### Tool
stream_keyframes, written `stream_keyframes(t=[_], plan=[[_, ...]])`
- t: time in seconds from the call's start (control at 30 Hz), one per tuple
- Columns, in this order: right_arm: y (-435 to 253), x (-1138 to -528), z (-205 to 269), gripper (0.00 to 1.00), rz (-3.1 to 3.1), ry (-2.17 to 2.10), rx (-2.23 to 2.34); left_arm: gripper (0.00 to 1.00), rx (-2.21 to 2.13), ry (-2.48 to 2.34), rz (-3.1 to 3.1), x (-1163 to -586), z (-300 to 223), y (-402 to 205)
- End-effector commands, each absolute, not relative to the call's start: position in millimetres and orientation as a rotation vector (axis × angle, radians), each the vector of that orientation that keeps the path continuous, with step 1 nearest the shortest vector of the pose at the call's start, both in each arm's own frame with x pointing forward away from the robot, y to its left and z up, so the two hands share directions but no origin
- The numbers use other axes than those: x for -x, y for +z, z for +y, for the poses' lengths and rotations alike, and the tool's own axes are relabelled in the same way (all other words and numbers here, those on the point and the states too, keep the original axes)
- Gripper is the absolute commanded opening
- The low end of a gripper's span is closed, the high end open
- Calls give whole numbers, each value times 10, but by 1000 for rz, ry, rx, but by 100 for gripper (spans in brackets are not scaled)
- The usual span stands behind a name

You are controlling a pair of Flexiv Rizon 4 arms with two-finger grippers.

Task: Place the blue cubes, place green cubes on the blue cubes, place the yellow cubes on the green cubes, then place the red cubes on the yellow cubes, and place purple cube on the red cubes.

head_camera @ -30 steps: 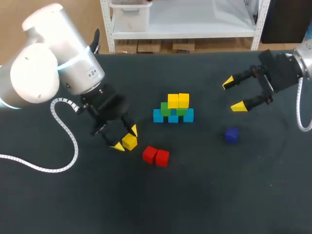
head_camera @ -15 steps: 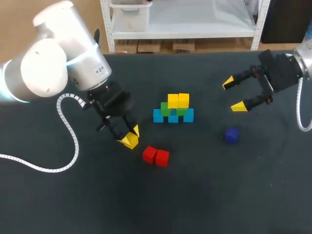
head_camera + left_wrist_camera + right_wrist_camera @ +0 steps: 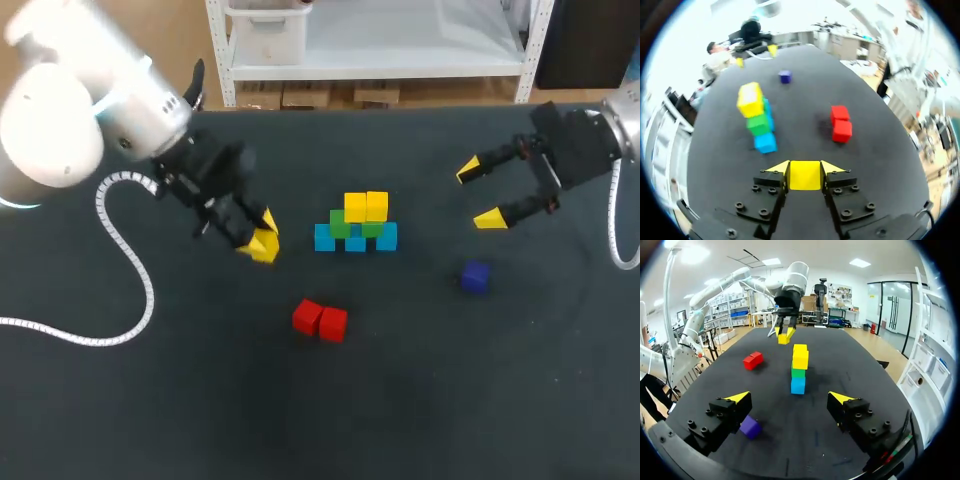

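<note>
Since a second ago the left gripper (image 3: 258, 240) has risen off the dark table (image 3: 420, 400), fingers clamped on a yellow cube (image 3: 805, 176). Ahead of it lie two red cubes (image 3: 320, 320), touching each other. Beside them stands the stack: blue cubes (image 3: 355, 242) at the base, then green cubes (image 3: 341, 224), then two yellow cubes (image 3: 366, 206). The left-end green cube looks bare; the held cube probably belongs there, lowered straight and square beside its neighbour. The matte, flat surface seems steady. A purple cube (image 3: 475, 277) sits well apart, the right gripper (image 3: 478, 194) gaping beyond, leaving the approach free.
</note>
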State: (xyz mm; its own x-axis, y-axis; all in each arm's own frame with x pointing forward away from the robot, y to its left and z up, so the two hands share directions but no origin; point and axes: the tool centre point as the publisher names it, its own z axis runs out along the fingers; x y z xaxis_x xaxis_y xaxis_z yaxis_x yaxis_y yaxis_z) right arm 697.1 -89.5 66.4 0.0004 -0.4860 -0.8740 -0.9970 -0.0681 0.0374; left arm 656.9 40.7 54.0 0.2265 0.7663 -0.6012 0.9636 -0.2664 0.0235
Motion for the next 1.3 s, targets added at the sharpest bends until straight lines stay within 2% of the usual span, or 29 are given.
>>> stream_keyframes(t=[0.03, 0.43, 1.3], plan=[[663, -6974, -894, 100, 1552, 997, 1626, 0, -1917, -562, 1696, -6541, 309, 724], [663, -6974, -894, 100, 1552, 997, 1626, 0, -1847, -484, 1818, -6878, -101, 1064], [663, -6974, -894, 100, 1552, 997, 1626, 0, -1940, -494, 1872, -7161, -437, 904]])
